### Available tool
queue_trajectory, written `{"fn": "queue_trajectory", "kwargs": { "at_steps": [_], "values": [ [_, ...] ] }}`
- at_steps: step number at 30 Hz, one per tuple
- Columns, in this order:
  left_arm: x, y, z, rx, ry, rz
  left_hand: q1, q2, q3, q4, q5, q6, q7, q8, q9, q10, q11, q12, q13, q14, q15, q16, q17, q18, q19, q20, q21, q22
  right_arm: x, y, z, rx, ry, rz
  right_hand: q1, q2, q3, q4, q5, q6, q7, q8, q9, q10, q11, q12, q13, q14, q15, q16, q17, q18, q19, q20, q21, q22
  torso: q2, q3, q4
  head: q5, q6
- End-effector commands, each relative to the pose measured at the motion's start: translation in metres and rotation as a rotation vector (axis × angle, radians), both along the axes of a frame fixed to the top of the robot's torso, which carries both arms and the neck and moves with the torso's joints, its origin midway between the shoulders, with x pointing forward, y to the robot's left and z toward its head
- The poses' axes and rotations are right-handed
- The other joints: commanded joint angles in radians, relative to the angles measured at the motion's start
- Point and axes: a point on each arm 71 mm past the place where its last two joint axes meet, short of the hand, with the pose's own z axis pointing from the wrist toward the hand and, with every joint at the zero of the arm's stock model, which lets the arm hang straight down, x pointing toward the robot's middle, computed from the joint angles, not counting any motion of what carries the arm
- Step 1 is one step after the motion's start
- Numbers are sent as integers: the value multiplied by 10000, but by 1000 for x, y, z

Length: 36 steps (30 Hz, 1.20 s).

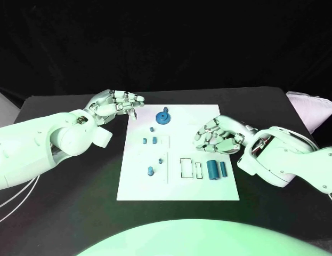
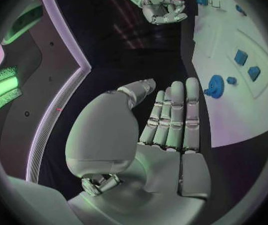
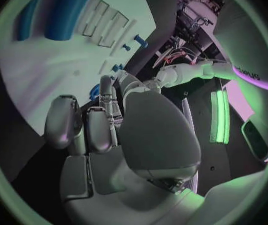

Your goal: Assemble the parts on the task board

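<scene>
Task board: the white task board [image 1: 139, 181] lies flat in the middle of the black table [image 1: 58, 213], its long side running away from the robot.
Held on the board: a blue gear [image 1: 162, 117] sits near the board's far edge; two blue cylinders [image 1: 217, 170] lie side by side near its near right corner, beside two rectangular recesses [image 1: 191, 167]; small blue pegs [image 1: 155, 141] dot the board's left half.
Left hand: the left hand [image 1: 117, 102] hovers just off the board's far left corner, fingers straight and together, grasping nothing.
Right hand: the right hand [image 1: 218, 135] hangs over the board's right edge, fingers curled inward; no part visible in them.
Surroundings: black drape rises behind the table.
</scene>
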Motion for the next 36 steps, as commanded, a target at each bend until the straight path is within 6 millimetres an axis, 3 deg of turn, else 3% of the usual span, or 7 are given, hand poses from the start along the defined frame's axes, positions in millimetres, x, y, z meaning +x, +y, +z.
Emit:
{"fn": "queue_trajectory", "kwargs": {
  "at_steps": [1,3,4,10,20,28,36],
  "values": [
    [-3,-1,-2,-183,54,-89,21,93,11,35,33,-44,4,49,-15,15,60,-69,-14,48,11,-43,-13,146,72,19,57,13,-5,-16,-6,466,1539,-445,-257,-15,-48,-77,-30,229,-142,68,-7,-23,-261,1328,1378,90,-175,70,210,-215,104,-167,249,196,-89,8,-63,-160,0],
    [-4,1,-4,-193,94,-64,21,93,11,35,33,-44,4,49,-15,15,60,-69,-14,48,11,-43,-13,146,72,19,57,13,-8,-30,-8,242,1689,-805,-631,36,-114,-23,-107,425,-182,181,-10,885,-281,5147,6261,339,-183,467,1350,-285,204,-181,601,472,-122,23,-103,-207,0],
    [-5,1,-4,-200,109,-54,21,93,11,35,33,-44,4,49,-15,15,60,-69,-14,48,11,-43,-13,146,72,19,57,13,-9,-35,-8,138,1713,-932,-776,108,-140,-22,-79,439,-199,216,-22,934,-290,6134,7609,394,-192,626,1755,-308,237,-187,714,575,-135,26,-117,-235,0],
    [-9,2,-8,-250,192,-35,24,95,14,34,34,-46,5,51,-16,14,60,-69,-15,48,10,-43,-13,146,72,18,58,14,-18,-57,-10,-655,1651,-1546,-1583,172,-680,18,-19,640,-284,511,45,2049,-329,8526,11086,674,-212,1193,3450,-450,450,-211,1492,1140,-222,43,-206,-300,0],
    [-13,1,-10,-333,240,-76,27,96,16,34,34,-47,6,52,-17,13,60,-70,-16,49,10,-43,-13,146,73,18,59,15,-32,-53,-23,-1924,1658,-1629,-2644,543,-1874,46,344,645,-355,801,131,2456,-380,9147,12128,803,-243,1424,4233,-572,614,-238,2129,1595,-311,7,-260,-320,0],
    [-14,2,-9,-344,252,-55,29,97,19,33,33,-50,8,54,-19,10,61,-71,-17,49,10,-43,-13,146,74,18,60,16,-37,-43,-35,-2326,1760,-1463,-2679,550,-2064,39,316,641,-364,843,142,2455,-385,9137,12146,809,-248,1433,4275,-580,624,-241,2171,1629,-312,-18,-264,-364,0],
    [-14,2,-9,-351,262,-50,29,97,19,33,33,-50,8,54,-19,10,61,-71,-17,49,10,-43,-13,146,74,18,60,16,-40,-34,-46,-2683,1873,-1259,-2690,568,-2134,44,296,637,-366,859,146,2454,-386,9132,12152,816,-249,1442,4310,-584,627,-241,2190,1643,-283,3,-274,-353,0]
  ]
}}
